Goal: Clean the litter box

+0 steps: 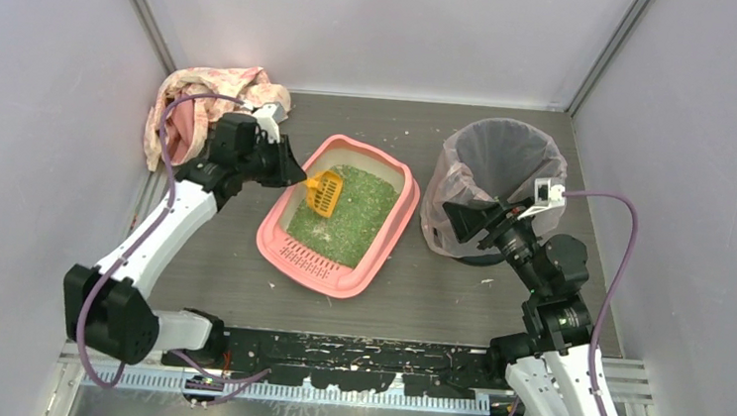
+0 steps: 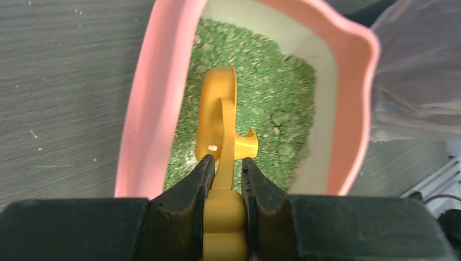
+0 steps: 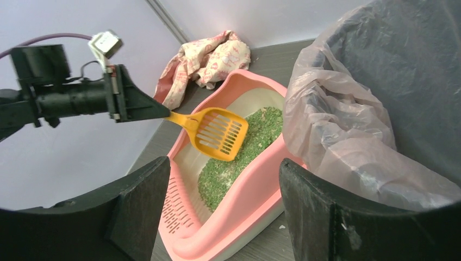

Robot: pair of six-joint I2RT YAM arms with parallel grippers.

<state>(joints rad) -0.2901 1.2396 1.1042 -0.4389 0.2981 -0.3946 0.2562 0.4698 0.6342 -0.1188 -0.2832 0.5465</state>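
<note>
The pink litter box (image 1: pixel 398 222) lies mid-table with green granules (image 1: pixel 349 216) inside and its slotted grate lip (image 1: pixel 306 260) at the near end. It also shows in the left wrist view (image 2: pixel 138 109) and the right wrist view (image 3: pixel 255 190). My left gripper (image 1: pixel 293 174) is shut on the handle of a yellow slotted scoop (image 1: pixel 323 193), whose blade hangs just over the granules at the box's left side (image 3: pixel 217 132) (image 2: pixel 217 109). My right gripper (image 1: pixel 463 220) is open and empty, right of the box beside the bin, its fingers (image 3: pixel 136 201) wide apart.
A dark round bin (image 1: pixel 501 179) lined with a translucent pinkish bag (image 3: pixel 348 125) stands right of the box. A crumpled patterned cloth (image 1: pixel 204 96) lies in the back left corner. Enclosure walls stand on the left, right and back. Loose granules dot the table.
</note>
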